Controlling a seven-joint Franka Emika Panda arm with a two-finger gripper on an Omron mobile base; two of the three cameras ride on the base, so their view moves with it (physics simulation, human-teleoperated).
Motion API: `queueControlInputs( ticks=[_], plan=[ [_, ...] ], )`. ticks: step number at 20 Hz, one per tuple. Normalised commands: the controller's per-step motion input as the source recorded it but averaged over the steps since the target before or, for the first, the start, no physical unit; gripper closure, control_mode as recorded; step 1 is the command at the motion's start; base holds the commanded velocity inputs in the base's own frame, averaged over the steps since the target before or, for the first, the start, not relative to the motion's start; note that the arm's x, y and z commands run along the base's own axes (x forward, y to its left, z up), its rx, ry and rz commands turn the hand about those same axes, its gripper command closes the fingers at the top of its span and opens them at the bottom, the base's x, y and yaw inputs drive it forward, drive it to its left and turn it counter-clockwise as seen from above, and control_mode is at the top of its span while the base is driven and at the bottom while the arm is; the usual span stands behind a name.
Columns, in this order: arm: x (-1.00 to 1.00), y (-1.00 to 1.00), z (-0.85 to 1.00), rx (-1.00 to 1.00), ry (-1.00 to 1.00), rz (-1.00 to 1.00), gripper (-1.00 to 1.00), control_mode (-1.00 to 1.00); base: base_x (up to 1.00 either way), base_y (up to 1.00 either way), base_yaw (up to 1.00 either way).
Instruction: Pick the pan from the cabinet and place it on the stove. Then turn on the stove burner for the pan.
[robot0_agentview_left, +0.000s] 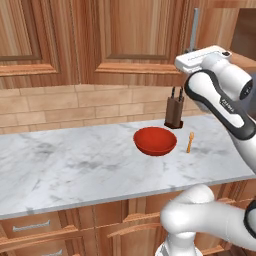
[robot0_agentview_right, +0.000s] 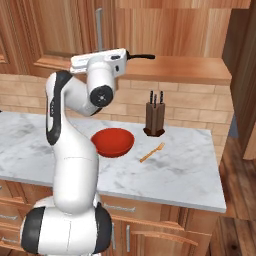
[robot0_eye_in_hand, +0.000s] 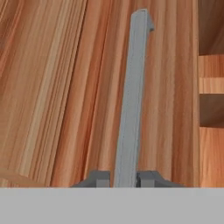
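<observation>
My gripper (robot0_eye_in_hand: 124, 177) pinching cabinet (robot0_eye_in_hand: 65, 87) bar handle (robot0_eye_in_hand: 133, 96), fingers nearly closed against it; handle's long axis runs 6 to 12 o'clock

A long marble counter (robot0_agentview_left: 75, 170), white with grey veins, runs along the wall. Behind it the wall is tan brick (robot0_agentview_left: 75, 107), laid in even courses. Below the counter sit reddish-brown drawers (robot0_agentview_left: 35, 230) with short silver handles. On the marble stand a red bowl (robot0_agentview_left: 155, 141), a dark knife block (robot0_agentview_left: 174, 112) close to the bricks, and a small orange utensil (robot0_agentview_left: 190, 142) lying just beside the bowl. At the far right a wooden plank floor (robot0_agentview_right: 235, 235) shows. The light is soft and even.
</observation>
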Motion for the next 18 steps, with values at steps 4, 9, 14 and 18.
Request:
queueControlInputs(
  ticks=[4,9,14,18],
  plan=[
    [-0.59,0.50,0.00,-0.01,0.00,0.01,1.00,-1.00,0.00,0.00,0.00],
    [-0.72,0.40,0.00,0.00,0.00,0.04,1.00,-1.00,0.00,0.00,0.00],
    [-0.83,0.33,0.00,0.00,0.00,0.07,1.00,-1.00,0.00,0.00,0.00],
    [-0.89,0.37,0.00,0.00,0.00,0.09,-1.00,-1.00,0.00,0.00,0.00]
  ],
)
